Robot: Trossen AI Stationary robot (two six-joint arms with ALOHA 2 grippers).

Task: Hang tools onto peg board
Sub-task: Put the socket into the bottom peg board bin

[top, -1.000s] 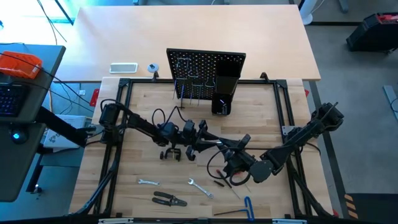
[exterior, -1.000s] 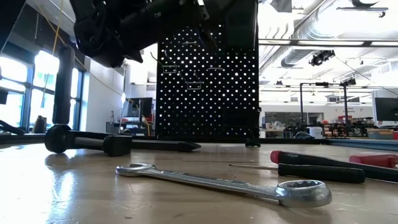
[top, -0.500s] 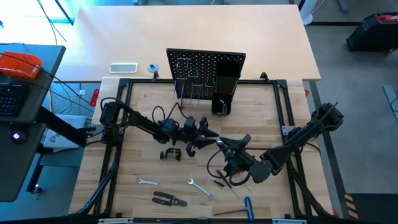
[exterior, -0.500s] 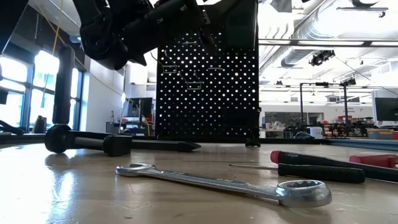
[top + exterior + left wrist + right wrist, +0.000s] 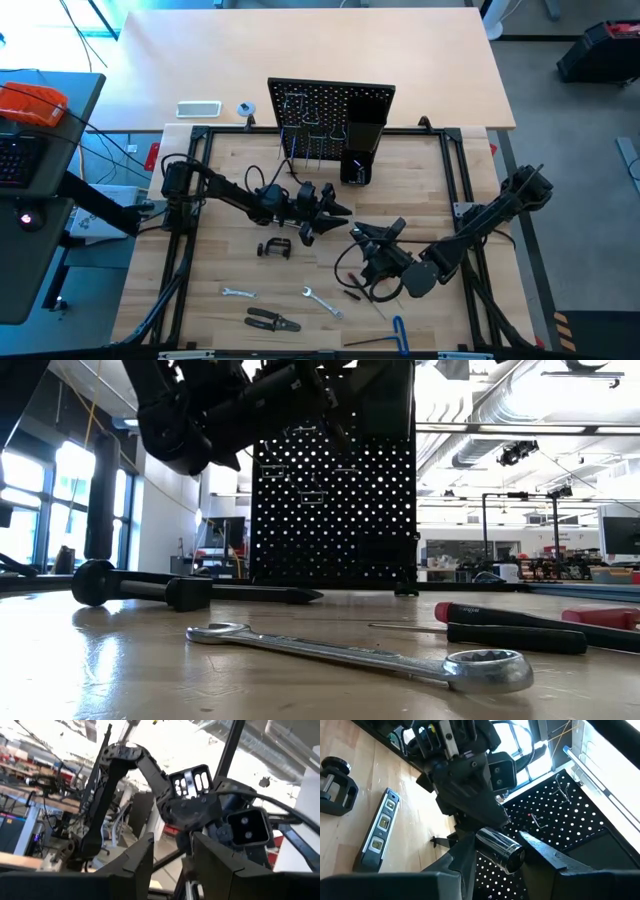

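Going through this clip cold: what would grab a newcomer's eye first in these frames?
The two dark arms meeting mid-table: the left gripper and the right gripper sit close together, the right one closed on a shiny metal cylinder. Behind them the black peg board stands upright at the table's far edge. Loose tools lie along the near side, including a silver wrench and pliers, with a C-clamp nearer the middle.

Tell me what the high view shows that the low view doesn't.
Only the high view: the pliers and the blue hex key on the table. Only the low view: the room behind the table, with its windows. Both: the peg board and a wrench.
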